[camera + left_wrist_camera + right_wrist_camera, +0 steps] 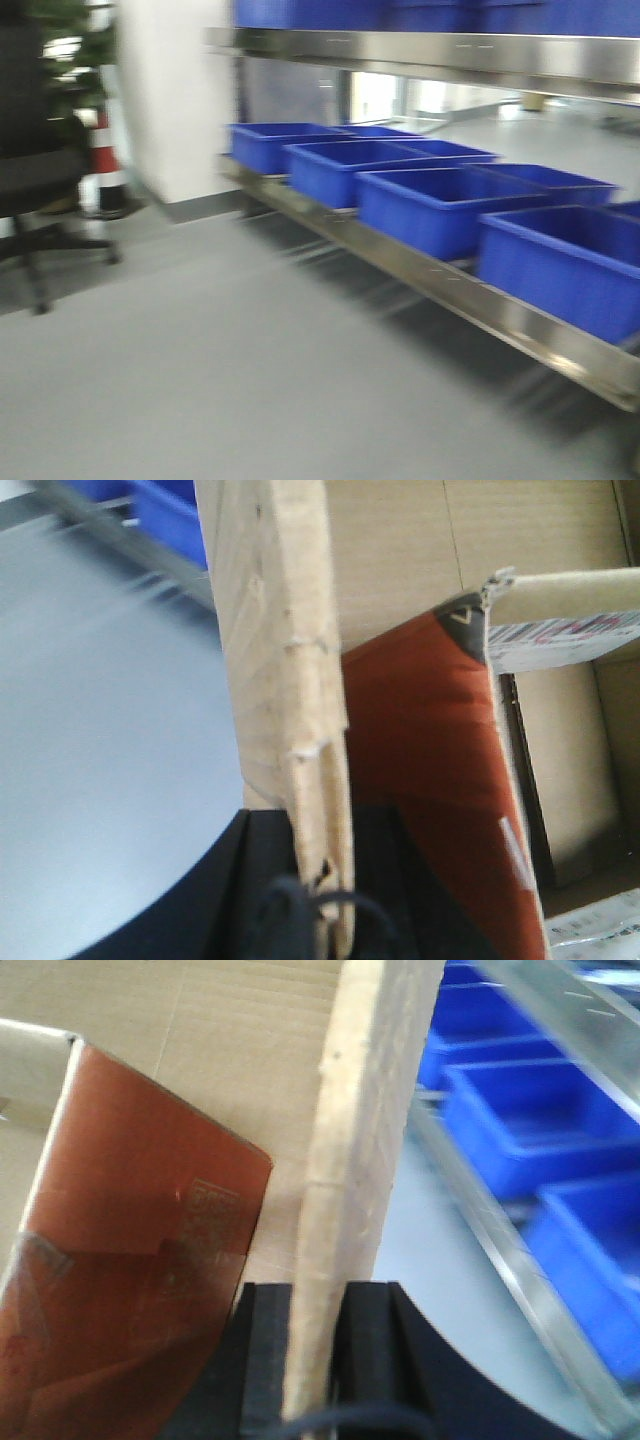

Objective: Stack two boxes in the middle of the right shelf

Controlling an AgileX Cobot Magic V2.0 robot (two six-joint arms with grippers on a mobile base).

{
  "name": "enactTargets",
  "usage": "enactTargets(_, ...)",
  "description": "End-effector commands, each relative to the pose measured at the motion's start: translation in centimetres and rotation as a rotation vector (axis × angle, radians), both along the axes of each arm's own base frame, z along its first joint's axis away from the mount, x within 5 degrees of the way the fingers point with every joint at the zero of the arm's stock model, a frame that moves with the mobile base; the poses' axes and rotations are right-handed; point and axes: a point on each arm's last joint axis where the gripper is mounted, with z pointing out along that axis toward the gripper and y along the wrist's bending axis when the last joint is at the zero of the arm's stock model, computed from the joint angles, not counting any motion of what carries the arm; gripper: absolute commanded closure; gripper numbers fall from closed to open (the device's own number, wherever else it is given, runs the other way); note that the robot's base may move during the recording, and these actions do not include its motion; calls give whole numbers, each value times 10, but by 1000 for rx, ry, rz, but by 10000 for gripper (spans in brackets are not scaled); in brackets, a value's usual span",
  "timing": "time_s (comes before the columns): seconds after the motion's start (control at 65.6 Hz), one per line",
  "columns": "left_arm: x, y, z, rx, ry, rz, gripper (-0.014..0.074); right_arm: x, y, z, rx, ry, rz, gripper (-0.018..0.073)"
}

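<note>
Wrists alone show my left pincer [320, 885] and right pincer [318, 1345] clamped on cardboard box [368, 1110] walls, red-printed card [130, 1260] inside.

Open blue bins [560, 270] stand in a row running back to the left, a second row just behind them, and more blue bins [400, 12] show along the top edge. The whole front view is blurred. A white pillar [175, 100] rises from the grey floor [200, 370]. Left of it stand a red-and-white striped post [105, 165] and a black office chair [40, 170], with green foliage [60, 20] above. Both wrist views catch a red-printed cardboard panel [420, 750] – glossy, tilted, its small markings unreadable.
</note>
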Motion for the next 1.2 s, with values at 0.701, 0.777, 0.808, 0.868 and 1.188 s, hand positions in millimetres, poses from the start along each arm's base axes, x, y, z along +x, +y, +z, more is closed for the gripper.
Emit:
enactTargets(0.701, -2, 4, 11, 10, -87, 21, 708, -4, -5, 10, -9, -77, -24, 711)
enactTargets(0.777, -2, 4, 11, 10, -87, 21, 708, -4, -5, 10, -9, -77, -24, 711)
enactTargets(0.808, -2, 4, 11, 10, -87, 21, 708, -4, -5, 10, -9, -77, -24, 711)
enactTargets(0.868, -2, 4, 11, 10, -87, 21, 708, -4, -5, 10, -9, -77, -24, 711)
enactTargets(1.188, -2, 4, 11, 10, -87, 21, 708, -4, -5, 10, -9, -77, -24, 711)
